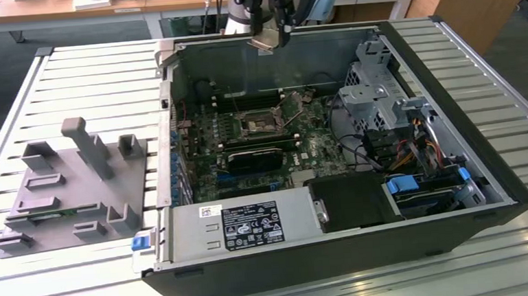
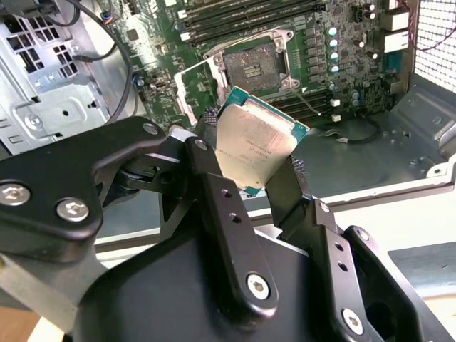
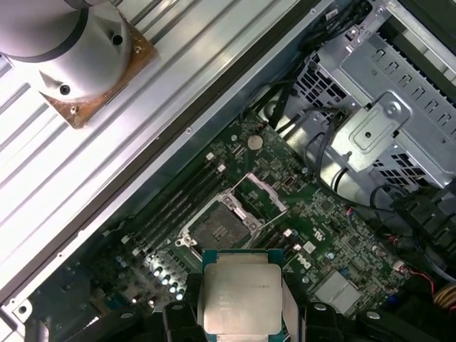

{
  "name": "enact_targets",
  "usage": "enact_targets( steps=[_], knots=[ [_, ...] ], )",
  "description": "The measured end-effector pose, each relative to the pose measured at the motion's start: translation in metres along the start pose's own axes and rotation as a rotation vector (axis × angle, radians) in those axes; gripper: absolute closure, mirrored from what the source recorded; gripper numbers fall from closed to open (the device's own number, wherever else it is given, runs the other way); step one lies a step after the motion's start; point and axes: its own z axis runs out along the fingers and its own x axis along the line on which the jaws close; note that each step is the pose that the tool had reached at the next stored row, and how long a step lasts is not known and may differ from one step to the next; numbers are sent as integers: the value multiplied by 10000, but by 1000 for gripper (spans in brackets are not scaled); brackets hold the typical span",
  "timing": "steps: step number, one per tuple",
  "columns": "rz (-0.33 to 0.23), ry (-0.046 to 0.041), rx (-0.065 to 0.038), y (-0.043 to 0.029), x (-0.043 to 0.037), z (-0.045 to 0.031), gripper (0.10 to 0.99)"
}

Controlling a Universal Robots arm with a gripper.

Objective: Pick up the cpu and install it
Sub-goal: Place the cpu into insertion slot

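My gripper hangs above the far wall of the open computer case, shut on the cpu. In both wrist views the cpu shows as a flat square chip with a silver metal top and a green rim, pinched by its edges between the two black fingers. It is held tilted in the air, clear of the board. Below it on the green motherboard lies the cpu socket, with its metal retention frame swung open.
A grey plastic holder fixture stands on the slatted table at the exterior view's left. Inside the case are a power supply, a metal drive cage, loose cables and a black card beside the socket.
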Motion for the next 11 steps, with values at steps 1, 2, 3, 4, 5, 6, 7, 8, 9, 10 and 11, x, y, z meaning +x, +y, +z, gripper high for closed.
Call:
enact_targets(
  steps=[1,2,3,4,5,6,7,8,9,10,11],
  knots=[
    [55,-3,1,0,0,0,561],
    [109,-7,0,0,0,0,561],
    [163,-10,1,0,0,0,561],
    [216,-13,0,0,0,0,561],
    [268,-16,0,0,0,0,561],
    [324,-20,0,0,0,0,561],
    [377,-24,0,0,0,0,561],
    [433,-27,0,0,0,0,561],
    [500,-32,-1,0,0,1,561],
    [582,-37,-1,0,0,1,561],
    [684,-44,0,0,0,2,561]
  ],
)
